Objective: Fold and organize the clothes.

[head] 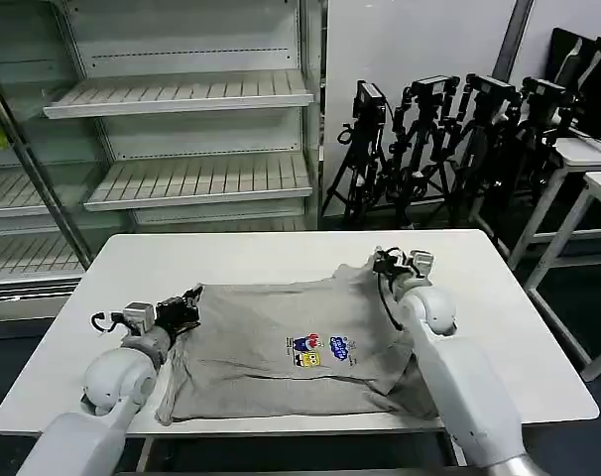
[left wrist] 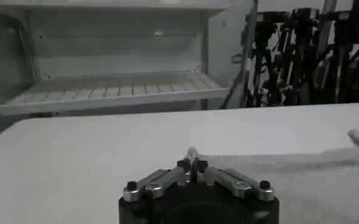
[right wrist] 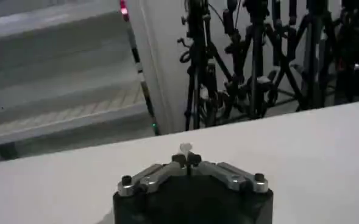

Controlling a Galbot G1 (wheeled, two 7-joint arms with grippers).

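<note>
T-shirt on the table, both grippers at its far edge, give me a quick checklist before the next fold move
1. T-shirt lies spread on the table, print up: ok.
2. Left gripper at the shirt's far left corner, fingers closed: ok. Cloth between them: ok.
3. Right gripper at the far right corner, where the cloth is lifted: ok. The right wrist view shows its fingers closed on a pale scrap.
4. Shirt lies flat: not ok, the right side is bunched along the right arm.
5. Near hem on the table: ok, close to the front edge.
6. Bare table beyond the shirt: ok.
</note>
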